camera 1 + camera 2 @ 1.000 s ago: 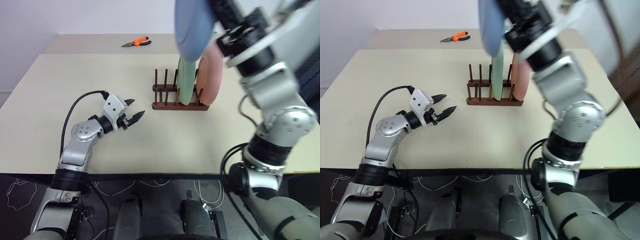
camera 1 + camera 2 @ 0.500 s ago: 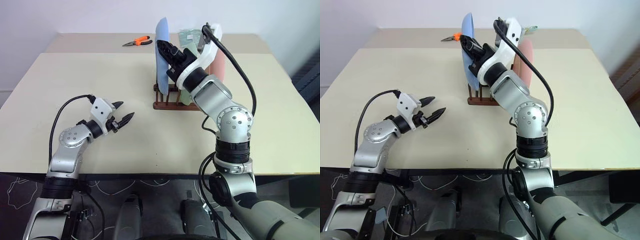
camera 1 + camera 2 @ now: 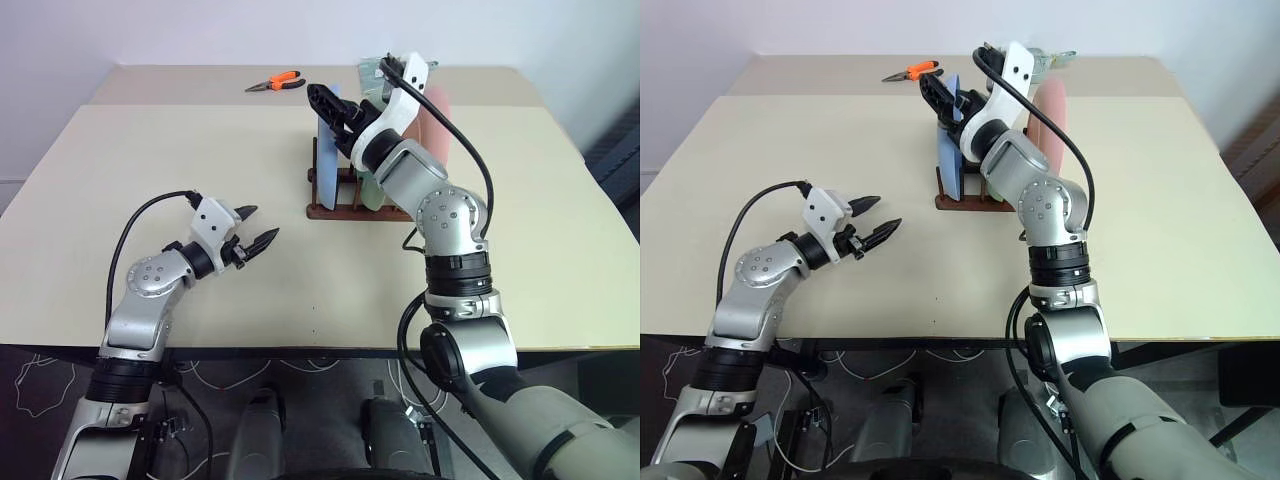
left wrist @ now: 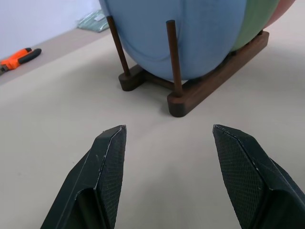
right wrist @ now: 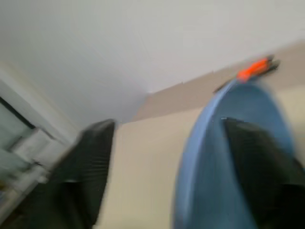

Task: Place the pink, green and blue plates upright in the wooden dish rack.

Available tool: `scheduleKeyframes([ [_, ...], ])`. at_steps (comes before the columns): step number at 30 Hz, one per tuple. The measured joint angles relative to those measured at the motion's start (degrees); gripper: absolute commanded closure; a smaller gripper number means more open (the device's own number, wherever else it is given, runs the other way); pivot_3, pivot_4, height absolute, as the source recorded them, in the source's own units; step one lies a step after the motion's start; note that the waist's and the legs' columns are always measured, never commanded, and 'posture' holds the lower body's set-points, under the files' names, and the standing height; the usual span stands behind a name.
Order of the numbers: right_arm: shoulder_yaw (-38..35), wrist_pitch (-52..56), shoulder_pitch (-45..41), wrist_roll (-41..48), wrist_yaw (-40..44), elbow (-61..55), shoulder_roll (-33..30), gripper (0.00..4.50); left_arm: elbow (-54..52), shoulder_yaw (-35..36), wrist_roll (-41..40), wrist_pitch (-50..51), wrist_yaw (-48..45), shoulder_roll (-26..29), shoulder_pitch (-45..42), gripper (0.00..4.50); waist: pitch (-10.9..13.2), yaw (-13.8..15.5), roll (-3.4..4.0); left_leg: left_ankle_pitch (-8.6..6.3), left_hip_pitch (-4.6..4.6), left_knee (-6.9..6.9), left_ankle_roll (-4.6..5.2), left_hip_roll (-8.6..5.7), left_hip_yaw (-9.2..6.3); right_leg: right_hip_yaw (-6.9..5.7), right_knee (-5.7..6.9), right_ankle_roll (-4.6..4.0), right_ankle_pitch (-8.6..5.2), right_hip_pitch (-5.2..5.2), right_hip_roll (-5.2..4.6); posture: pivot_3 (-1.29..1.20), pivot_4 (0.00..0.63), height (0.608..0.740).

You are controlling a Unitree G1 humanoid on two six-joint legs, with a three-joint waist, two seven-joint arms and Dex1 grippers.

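Wooden dish rack (image 3: 350,205) sits far-centre on the tabletop (image 3: 150,200). Blue plate (image 4: 190,33) stands upright at its left end, green plate (image 4: 259,19) just right of it, pink plate (image 3: 1052,115) at the right end. Right tool (image 5: 167,138) is at the blue plate's top edge, fingers spread either side of the rim. Left tool (image 4: 169,138) is open, empty, hovering near-left of the rack. Orange pliers (image 3: 274,83) lie far-left.
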Motion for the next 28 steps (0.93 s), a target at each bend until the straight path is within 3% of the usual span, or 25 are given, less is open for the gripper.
scheduleKeyframes([
  [4,3.65,-4.34,-0.14,-7.3,7.42,-3.85,-5.14,0.98,-1.1,-0.56,0.0,0.8,0.0,-0.85,0.25,1.53,0.0,0.04,0.0,0.0,-0.02,0.0,0.0,0.0,0.0,0.0,-0.01,0.01,0.0,-0.02,0.0,0.0,0.15,0.74],
  [8,3.23,-6.64,1.35,-9.05,15.09,-13.58,-12.58,0.98,-1.58,-1.14,0.07,0.89,0.2,-1.15,0.65,1.53,-0.01,0.31,-0.01,0.0,-0.04,0.0,-0.01,0.0,0.0,-0.01,-0.06,0.01,-0.01,0.0,0.0,0.0,0.15,0.74],
  [10,-0.07,-6.1,4.51,-7.2,19.06,-18.31,-17.83,0.41,-1.59,-1.1,0.17,0.88,0.53,-1.09,0.83,1.53,-0.01,0.6,-0.03,-0.01,-0.03,0.03,-0.01,-0.01,0.0,0.0,-0.13,0.0,-0.01,0.07,0.0,0.0,0.15,0.74],
  [11,-2.57,-5.4,7.48,-6.24,21.45,-20.45,-21.85,0.1,-1.58,-1.08,0.2,0.85,0.78,-0.94,1.04,1.53,-0.02,0.88,-0.04,-0.01,-0.03,0.04,-0.02,-0.01,0.01,0.0,-0.17,-0.08,-0.05,0.1,-0.01,0.0,0.15,0.74],
  [14,-12.35,-2.98,22.67,-5.44,27.98,-22.79,-34.74,0.05,-1.05,0.07,0.24,0.22,0.64,1.43,3.08,1.53,-0.08,1.76,-0.18,-0.04,0.04,0.02,0.0,-0.02,0.01,-0.01,-0.33,-0.24,-0.14,0.23,-0.02,0.0,0.15,0.74],
  [16,-17.89,-1.56,32.6,-5.79,31.46,-20.57,-39.22,0.05,0.53,1.58,0.47,0.26,0.63,3.64,4.67,1.53,-0.02,1.48,-0.06,-0.05,0.03,0.0,0.01,-0.02,0.11,0.04,-0.4,-0.25,-0.14,0.17,-0.05,0.0,0.15,0.74],
  [21,-17.71,-5.84,51.3,-11.62,39.94,-17.78,-42.85,0.05,1.66,2.07,1.49,-1.79,-0.95,6.77,5.82,1.53,-0.06,-0.14,0.01,-0.05,0.3,0.03,0.0,0.01,0.18,0.1,-0.37,-0.28,-0.13,0.33,-0.05,0.0,0.15,0.74],
  [28,-13.32,-12.36,49.27,-16.0,41.57,-12.41,-39.74,0.05,0.34,2.11,1.46,-1.78,-0.55,6.56,7.6,1.53,-0.05,-0.27,0.0,-0.04,0.29,0.1,0.0,0.0,0.17,0.13,-0.35,-0.35,-0.07,0.31,-0.06,0.0,0.15,0.74],
])
